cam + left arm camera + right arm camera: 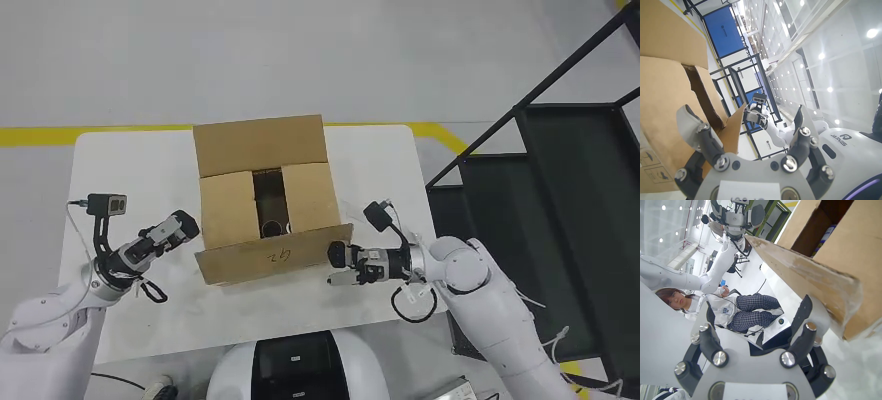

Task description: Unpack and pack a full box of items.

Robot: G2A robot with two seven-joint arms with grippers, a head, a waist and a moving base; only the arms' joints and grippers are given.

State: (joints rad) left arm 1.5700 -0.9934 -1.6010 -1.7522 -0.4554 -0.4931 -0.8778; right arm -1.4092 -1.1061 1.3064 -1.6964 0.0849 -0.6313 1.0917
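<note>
box [308, 200] between arms. front flap [270, 258] lies crosswise, end just beside right jaws; left jaws near side wall; both gape, empty.

1 box [310, 205] | 1 tbl [130, 180] | L tool [192, 224] + R tool [334, 270] = 2
</note>
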